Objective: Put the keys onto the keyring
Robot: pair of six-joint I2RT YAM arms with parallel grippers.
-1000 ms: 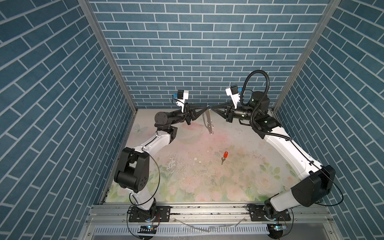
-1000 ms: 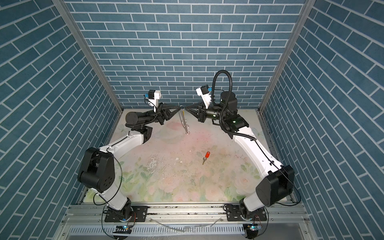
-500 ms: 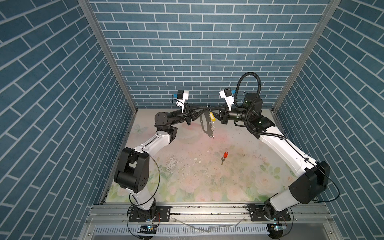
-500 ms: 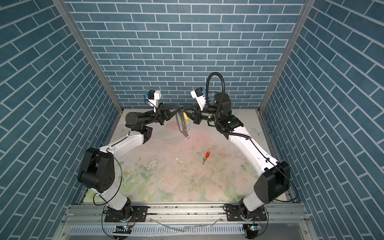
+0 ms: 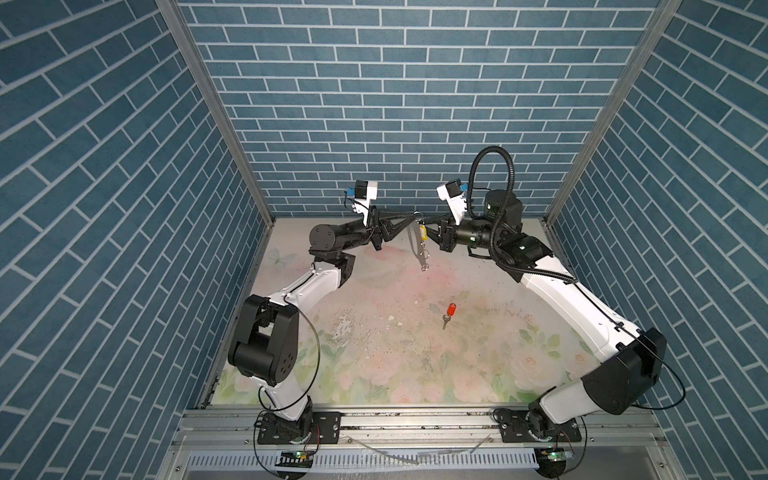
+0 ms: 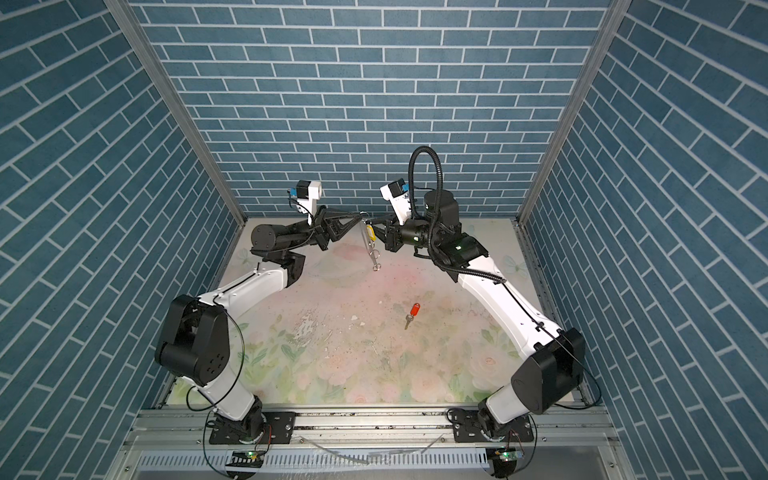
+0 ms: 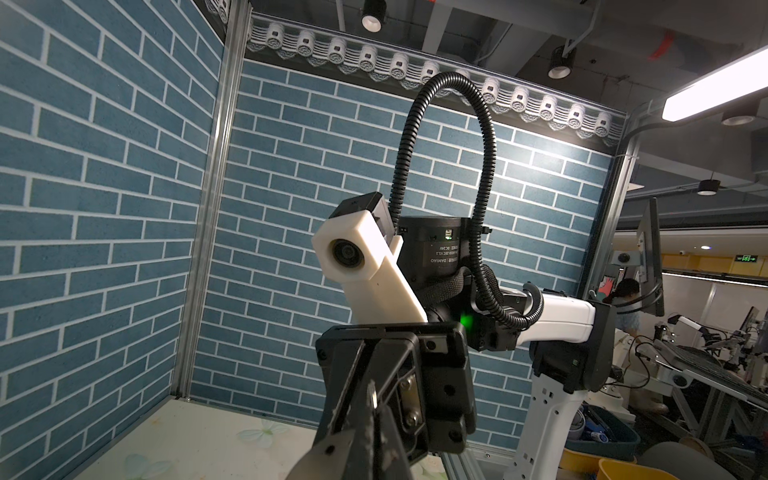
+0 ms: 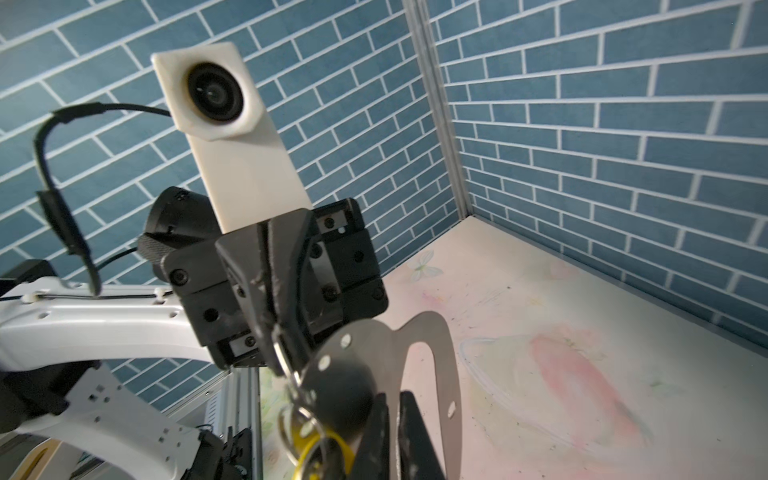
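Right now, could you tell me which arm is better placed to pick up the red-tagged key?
Likely the right. The red-tagged key lies on the table nearer that arm's side, while the left gripper is shut on the hanging keyring. The right gripper must first finish with the yellow-tagged key.

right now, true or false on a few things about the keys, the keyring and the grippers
1. The red key lies on the table. True.
2. The keyring lies flat on the table. False: it hangs in the air from the left gripper.
3. The yellow key is right beside the keyring. True.
4. The right gripper is wide open. False: it is shut on the yellow key.
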